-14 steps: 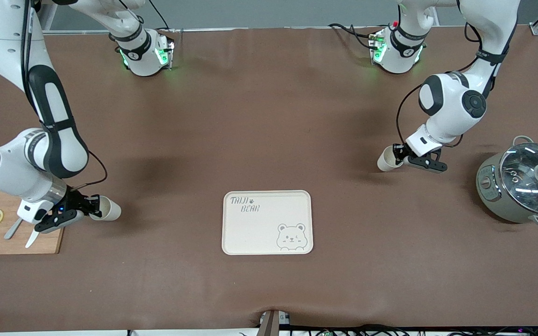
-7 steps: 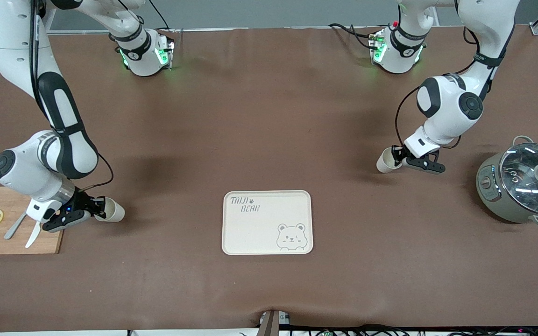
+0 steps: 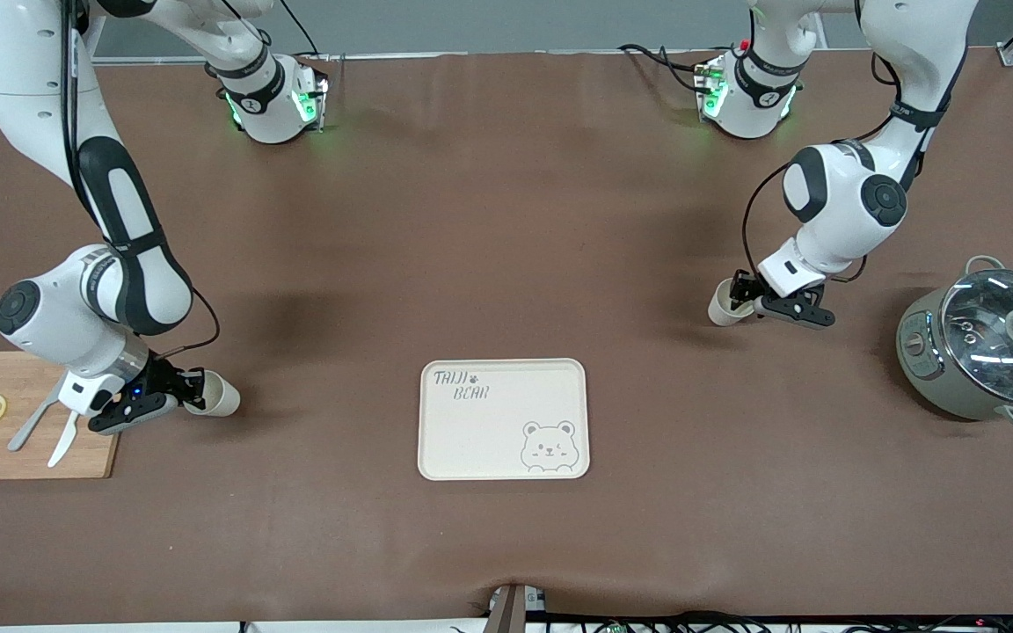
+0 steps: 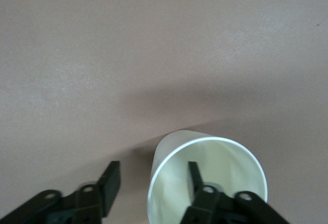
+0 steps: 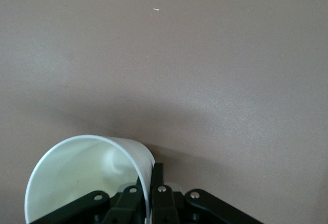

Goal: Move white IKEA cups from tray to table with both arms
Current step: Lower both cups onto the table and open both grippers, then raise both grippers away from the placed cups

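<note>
The left claw [image 3: 748,301] lets go of one small cream-white tapered cup's [image 3: 725,304] rim; the right claw [image 3: 174,393] pinches the other cup [image 3: 216,396], both above the brown surface [image 3: 506,264].

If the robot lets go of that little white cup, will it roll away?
Maybe. The cup in the right hand is round, tapered and tilted, so dropped sideways it would probably roll in a curve. It looks thin-walled and empty, so likely light. The hand pinches only its rim, so it might slip.
</note>
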You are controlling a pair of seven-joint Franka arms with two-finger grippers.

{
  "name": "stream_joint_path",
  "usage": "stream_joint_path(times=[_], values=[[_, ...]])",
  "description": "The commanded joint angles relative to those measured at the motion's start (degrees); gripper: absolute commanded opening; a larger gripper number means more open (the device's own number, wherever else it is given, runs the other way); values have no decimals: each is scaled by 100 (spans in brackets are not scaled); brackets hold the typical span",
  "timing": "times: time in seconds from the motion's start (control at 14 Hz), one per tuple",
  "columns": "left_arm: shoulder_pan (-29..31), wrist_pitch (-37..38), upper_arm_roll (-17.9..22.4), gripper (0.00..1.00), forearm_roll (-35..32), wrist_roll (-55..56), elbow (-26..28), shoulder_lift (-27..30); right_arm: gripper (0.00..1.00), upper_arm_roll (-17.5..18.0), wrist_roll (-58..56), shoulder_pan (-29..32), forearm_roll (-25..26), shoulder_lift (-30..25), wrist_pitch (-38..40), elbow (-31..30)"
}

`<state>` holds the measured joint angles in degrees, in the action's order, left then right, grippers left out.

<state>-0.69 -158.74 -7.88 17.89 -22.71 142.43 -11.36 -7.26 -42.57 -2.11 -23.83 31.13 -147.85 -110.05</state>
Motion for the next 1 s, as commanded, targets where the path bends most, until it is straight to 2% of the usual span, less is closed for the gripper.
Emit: stream_joint_path(times=[0.0, 0.14, 0.21, 0.29, 0.36, 0.43, 0.57, 0.64, 0.79, 0.93], values=[[8, 455, -38, 100, 136, -129, 31, 458, 0, 50, -269, 44, -254, -72, -87, -105], [51, 1184, -38, 100, 110, -85, -91, 818, 55, 50, -252, 26, -245, -81, -25, -61], [60, 1536, -12, 100, 75, -76, -214, 916, 67, 50, -235, 43, -254, -81, -16, -52], [69, 1791, 6, 100, 48, -67, -389, 917, 86, 50, -226, 44, -245, -81, -7, -26], [130, 1837, 15, 100, -56, -58, -548, 899, 95, 41, -226, 44, -245, -81, -7, -8], [209, 1855, 15, 100, -136, 29, -784, 873, 100, 41, -217, 52, -245, -81, 1, 9], [279, 2222, 23, 100, -180, 449, -1521, 750, 100, 41, -226, 79, -245, -90, 281, 131], [315, 2642, 24, 100, -433, 843, -2055, 576, 100, 32, -226, 114, -236, -107, 535, 272], [263, 3582, -38, 100, -1397, 1905, -3294, 84, 100, 15, -226, 228, -193, -160, 1036, 614], [79, 4462, -56, 100, -1735, 2410, -4376, -338, 100, -55, -191, 298, -131, -257, 1930, 1166]])
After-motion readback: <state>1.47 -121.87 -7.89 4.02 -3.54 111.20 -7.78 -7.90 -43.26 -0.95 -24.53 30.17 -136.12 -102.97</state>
